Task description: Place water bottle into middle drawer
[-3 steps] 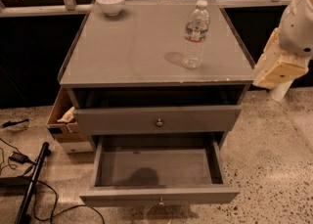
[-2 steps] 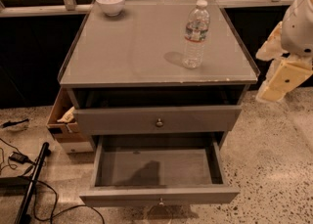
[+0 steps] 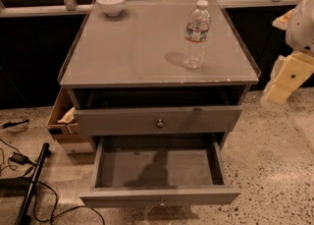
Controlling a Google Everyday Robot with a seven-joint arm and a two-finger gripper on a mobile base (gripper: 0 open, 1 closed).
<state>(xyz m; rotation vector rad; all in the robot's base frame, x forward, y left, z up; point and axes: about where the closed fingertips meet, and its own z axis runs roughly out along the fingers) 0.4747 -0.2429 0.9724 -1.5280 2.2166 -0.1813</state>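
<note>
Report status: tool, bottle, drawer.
Tool right of cabinet, apart from water bottle. Bottle upright on cabinet top. Middle drawer open, nothing blocking.

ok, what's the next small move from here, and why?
Probably swing the end effector up and left toward the water bottle. The bottle stands upright and ungrasped on the right half of the cabinet top, while the end effector hangs off to the cabinet's right, above top level. The middle drawer is already pulled out.
</note>
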